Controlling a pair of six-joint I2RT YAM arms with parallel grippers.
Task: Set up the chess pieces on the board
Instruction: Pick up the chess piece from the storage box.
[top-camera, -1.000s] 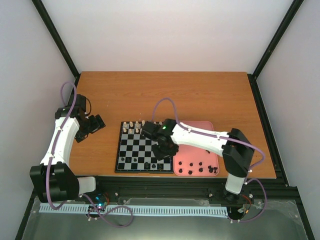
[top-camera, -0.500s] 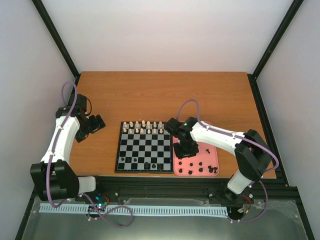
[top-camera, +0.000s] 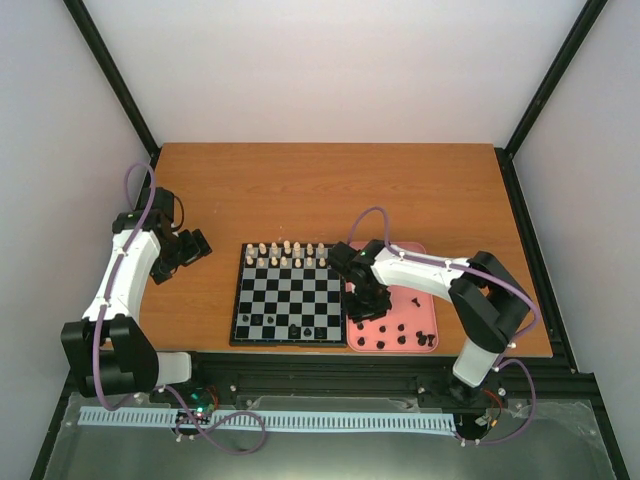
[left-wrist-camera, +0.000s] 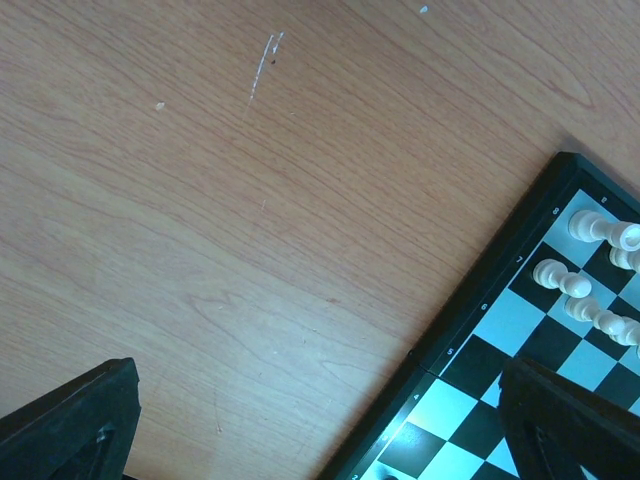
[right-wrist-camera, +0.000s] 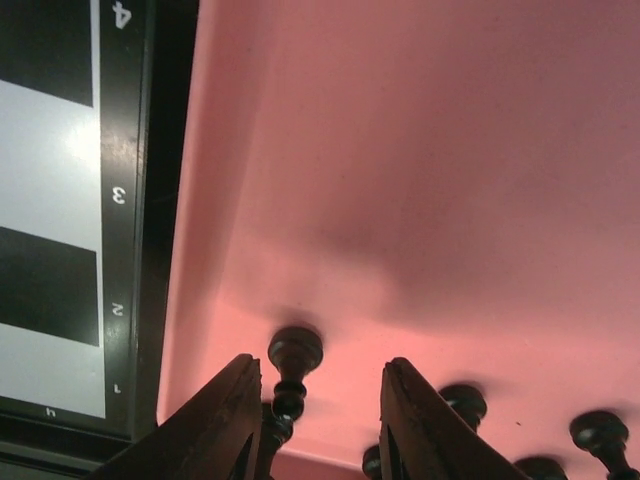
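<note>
Right gripper (right-wrist-camera: 320, 425) is down low over the left end of the pink tray (right-wrist-camera: 450, 150), right next to the board's (top-camera: 288, 295) rim. Its jaws are partway apart and not clamped on anything. A black pawn (right-wrist-camera: 293, 352) sits in the gap, tucked up against the finger on the left of the wrist view, with clear room to the other finger.

More black pieces (top-camera: 401, 338) are scattered along the near end of the tray. A few black ones (top-camera: 292, 328) are on the board's near rows. The cream-white pieces (top-camera: 285, 255) fill the two far rows.

Left gripper (top-camera: 185, 248) hangs over bare wooden table (top-camera: 330, 190), off the board's far-left corner, jaws spread wide and holding nothing.
</note>
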